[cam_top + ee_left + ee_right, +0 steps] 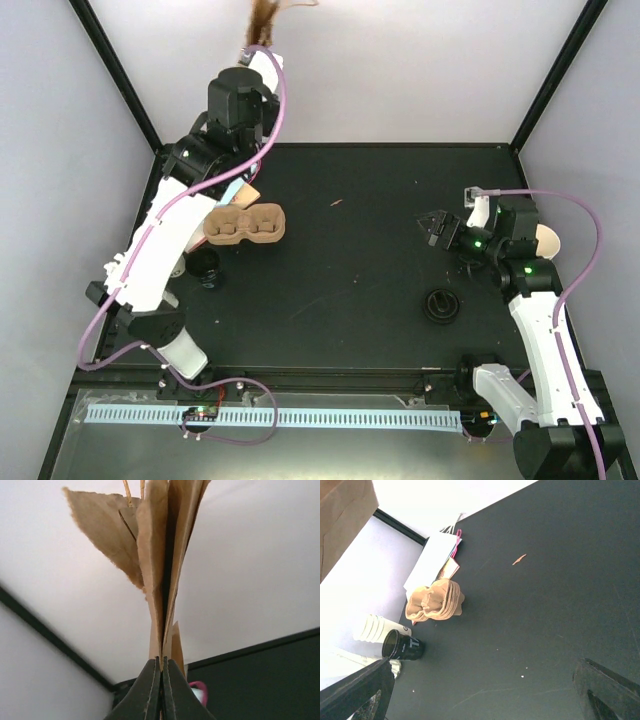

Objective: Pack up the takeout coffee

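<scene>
The left arm was stretched up and toward the far wall, with its wrist high above the table (350, 260). The left gripper (161, 662) had its jaws pressed together on the lower edge of the brown bag (160, 555). The bag stood up from the fingers in flat folds and one edge of it looked torn. In the top view only a small piece of this bag showed at the upper border of the picture.

The right arm was bent low over the right side of the table, with its wrist pointing to the left. The right gripper (435, 228) had its jaws wide apart and nothing was between them.

The black cup (204, 265) stood on the table beside the lower part of the left arm, with no lid on it. The black lid (443, 303) lay alone on the right side, near the right arm and well apart from the cup. A cream round rim showed behind the right arm, but it was not possible to tell what it was.

A cardboard carrier (245, 222) lay just beyond the cup. A pale-blue bag (432, 562) lay flat next to it, partly under the left arm. A small scrap (337, 202) lay near the middle of the table.
</scene>
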{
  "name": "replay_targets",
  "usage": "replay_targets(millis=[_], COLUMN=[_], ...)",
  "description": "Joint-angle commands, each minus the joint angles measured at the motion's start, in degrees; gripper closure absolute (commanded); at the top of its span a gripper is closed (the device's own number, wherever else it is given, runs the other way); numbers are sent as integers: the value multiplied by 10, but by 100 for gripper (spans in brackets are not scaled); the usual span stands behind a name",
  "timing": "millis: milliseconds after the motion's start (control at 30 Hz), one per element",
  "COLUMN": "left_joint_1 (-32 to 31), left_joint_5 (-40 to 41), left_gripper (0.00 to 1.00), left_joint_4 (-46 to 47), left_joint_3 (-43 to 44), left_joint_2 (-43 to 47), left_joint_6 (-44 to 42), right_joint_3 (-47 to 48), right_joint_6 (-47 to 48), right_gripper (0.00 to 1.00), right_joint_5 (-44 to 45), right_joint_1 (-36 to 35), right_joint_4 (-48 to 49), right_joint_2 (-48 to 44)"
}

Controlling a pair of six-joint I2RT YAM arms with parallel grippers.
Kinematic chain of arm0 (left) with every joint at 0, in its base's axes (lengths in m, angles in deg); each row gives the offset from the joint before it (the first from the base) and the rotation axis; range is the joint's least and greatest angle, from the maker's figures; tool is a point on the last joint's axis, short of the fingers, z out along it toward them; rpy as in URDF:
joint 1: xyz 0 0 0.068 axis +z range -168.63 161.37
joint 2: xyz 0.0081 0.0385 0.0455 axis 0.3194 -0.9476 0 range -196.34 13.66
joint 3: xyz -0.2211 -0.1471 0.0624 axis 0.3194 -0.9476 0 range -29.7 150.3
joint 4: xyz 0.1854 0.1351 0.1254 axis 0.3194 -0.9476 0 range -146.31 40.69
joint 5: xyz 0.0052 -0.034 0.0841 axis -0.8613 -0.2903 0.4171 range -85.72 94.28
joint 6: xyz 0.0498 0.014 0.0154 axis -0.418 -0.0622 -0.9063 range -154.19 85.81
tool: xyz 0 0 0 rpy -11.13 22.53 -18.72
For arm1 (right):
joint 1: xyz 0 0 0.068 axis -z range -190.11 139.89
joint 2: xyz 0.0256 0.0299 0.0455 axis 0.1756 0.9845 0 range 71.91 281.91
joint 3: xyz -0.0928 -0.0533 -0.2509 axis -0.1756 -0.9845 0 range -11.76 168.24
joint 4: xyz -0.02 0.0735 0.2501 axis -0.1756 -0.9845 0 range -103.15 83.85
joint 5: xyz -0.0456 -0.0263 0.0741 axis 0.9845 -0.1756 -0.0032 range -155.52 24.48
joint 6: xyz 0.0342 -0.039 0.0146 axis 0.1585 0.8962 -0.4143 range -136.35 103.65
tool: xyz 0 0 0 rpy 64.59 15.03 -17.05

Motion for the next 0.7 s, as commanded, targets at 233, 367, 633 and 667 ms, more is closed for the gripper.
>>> replay_targets(millis=[233, 367, 633, 667], left_joint_1=[-40, -32, 21, 23], left_joint_5=[-434, -476, -598, -612], left_gripper=[98, 98, 98, 98], left_joint_4=[125, 210, 355, 371], left_joint_3=[-215, -344, -535, -552], left_joint_2=[184, 249, 299, 301], left_joint_6=[245, 332, 482, 490], right_joint_3=[19, 16, 7, 6], right_joint_6=[-2, 3, 5, 5], right_gripper=[0, 0, 0, 0], right_joint_5=[8, 13, 15, 16], right_joint_1=[-3, -3, -3, -3], right_joint_4=[-19, -24, -23, -23], right_joint_2=[-14, -16, -10, -9])
